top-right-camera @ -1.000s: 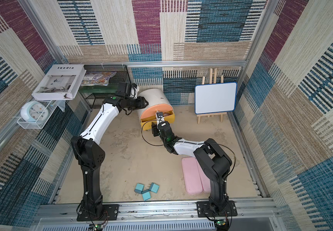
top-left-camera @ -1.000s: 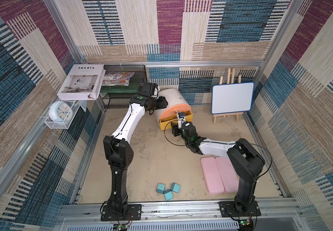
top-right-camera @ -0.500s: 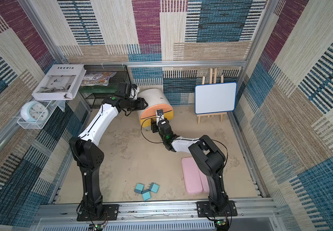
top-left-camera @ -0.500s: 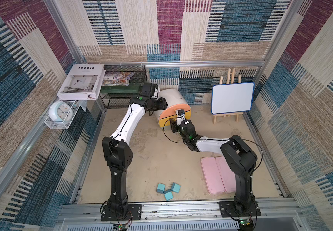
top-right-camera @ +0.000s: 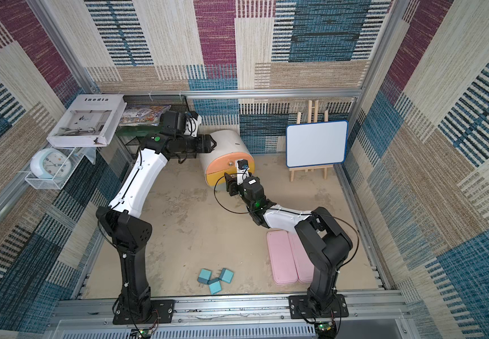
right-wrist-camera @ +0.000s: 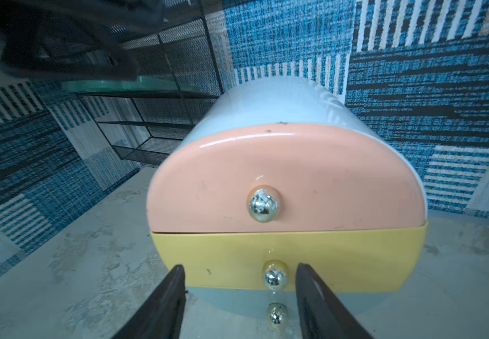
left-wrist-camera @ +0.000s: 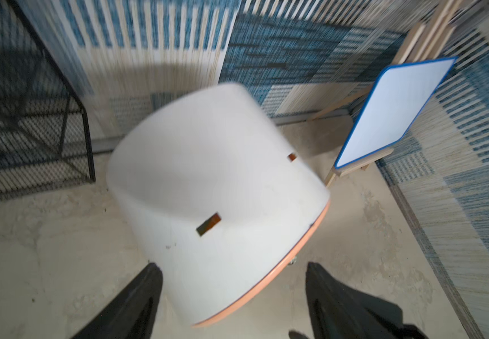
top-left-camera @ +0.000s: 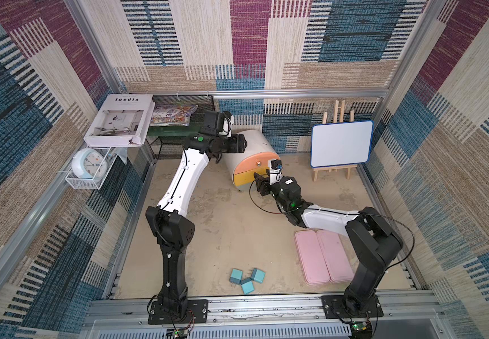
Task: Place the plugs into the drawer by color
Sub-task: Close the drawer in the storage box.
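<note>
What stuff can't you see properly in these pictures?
1) Inside the drawer: its fronts cover it in every view, so any plugs there are hidden.
2) Bottom front: in the right wrist view little but its knob shows, between the fingers of the right gripper.
3) Pink cases: in both top views the right arm covers part.
4) Left wrist view: blurred, so whether the left gripper touches the drawer is unclear.

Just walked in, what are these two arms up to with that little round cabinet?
They are sorting plugs by colour into the drawer cabinet. The left gripper hangs open over its white top; the right gripper sits open in front, fingers either side of the yellow drawer's knob, not gripping it. Three blue ones lie loose near the front edge of the table, not yet picked up.
</note>
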